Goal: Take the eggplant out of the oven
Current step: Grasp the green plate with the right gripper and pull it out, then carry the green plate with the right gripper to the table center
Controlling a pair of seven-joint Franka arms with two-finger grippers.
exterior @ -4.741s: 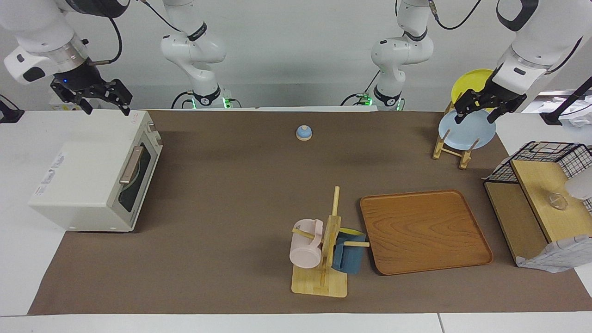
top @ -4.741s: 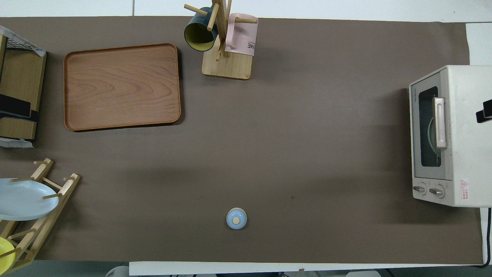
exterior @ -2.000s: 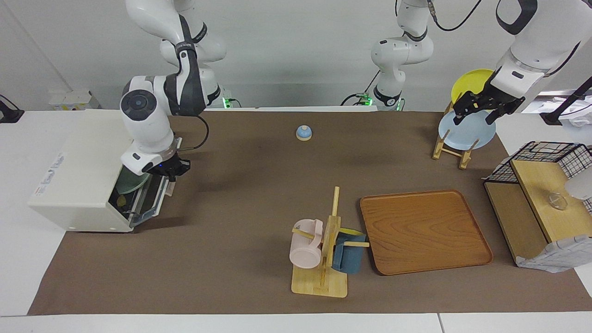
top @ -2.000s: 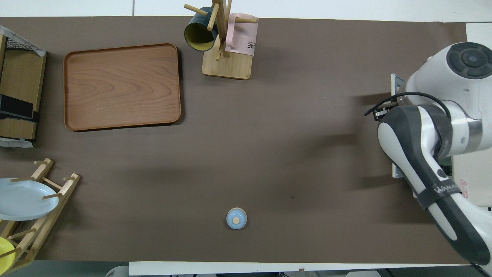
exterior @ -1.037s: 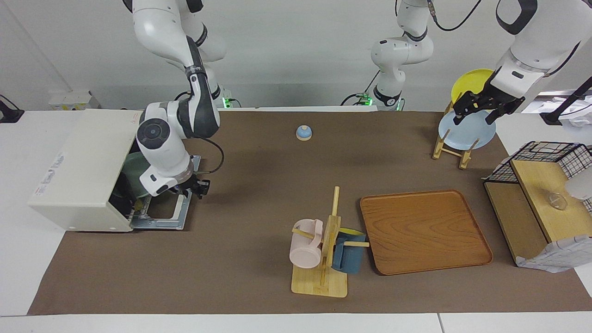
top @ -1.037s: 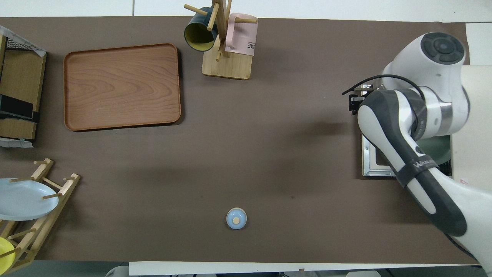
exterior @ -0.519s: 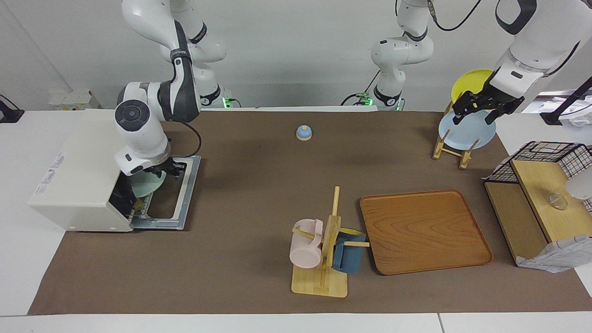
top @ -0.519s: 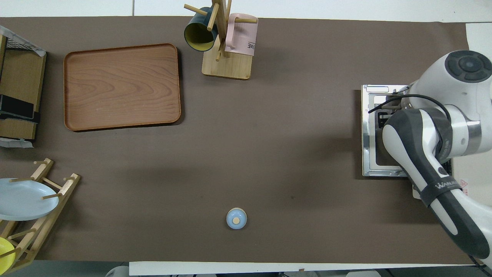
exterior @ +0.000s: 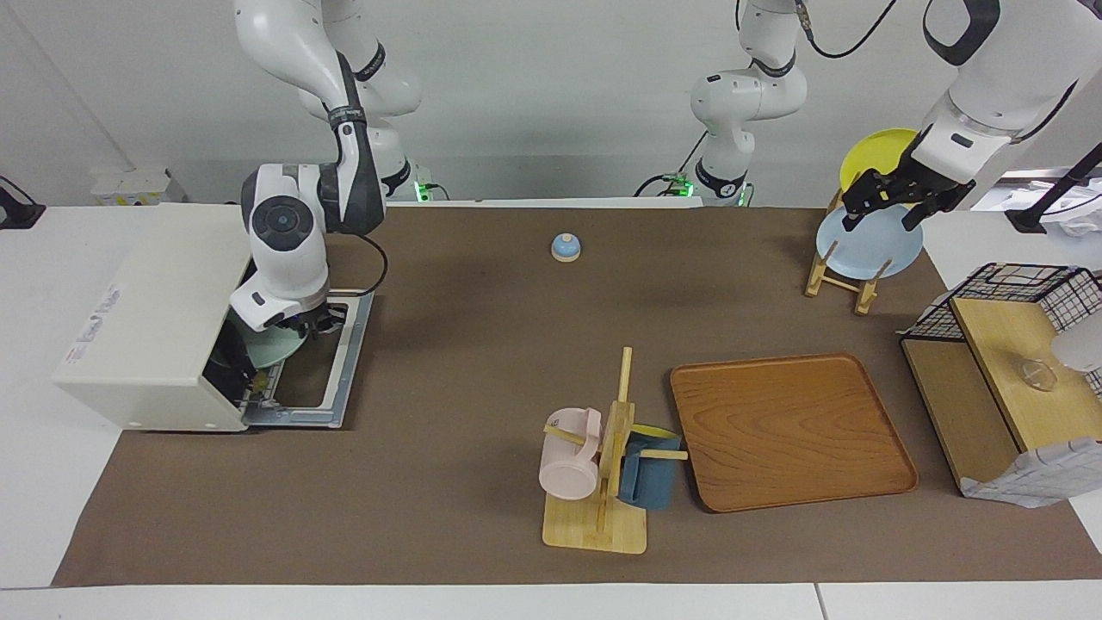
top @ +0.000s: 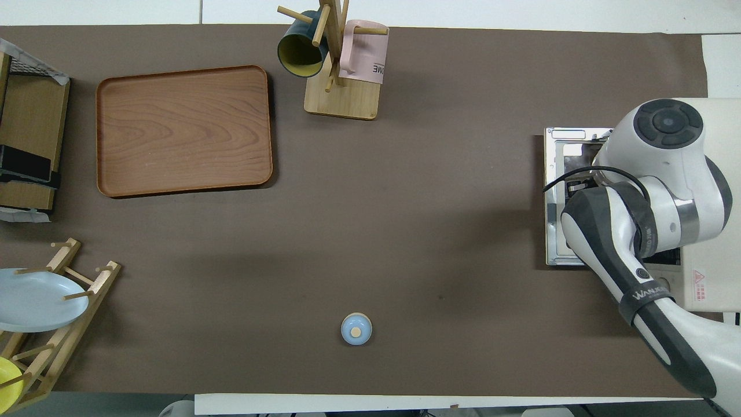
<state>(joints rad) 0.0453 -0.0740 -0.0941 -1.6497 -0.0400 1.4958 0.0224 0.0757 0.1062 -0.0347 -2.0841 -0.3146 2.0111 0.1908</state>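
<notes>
The cream-white oven [exterior: 146,319] stands at the right arm's end of the table, its door [exterior: 340,379] folded down flat on the mat. A pale green plate [exterior: 274,349] sticks partly out of the oven's mouth. My right gripper [exterior: 306,325] is low over the open door, at that plate's rim. The eggplant is hidden; I only see the plate and dark space inside the oven. In the overhead view the right arm covers the oven [top: 712,174] mouth and its own gripper. My left gripper [exterior: 882,211] waits open above a light-blue plate [exterior: 865,245].
A wooden plate rack [exterior: 839,275] also holds a yellow plate [exterior: 874,151]. A wooden tray [exterior: 788,430], a mug tree [exterior: 607,482] with two mugs, a small blue bell [exterior: 566,247] and a black wire basket [exterior: 1024,293] stand on the brown mat.
The oven door was opened and now lies flat. In the last second my right gripper moved from the door's outer edge back to the oven's mouth. The left arm has not moved.
</notes>
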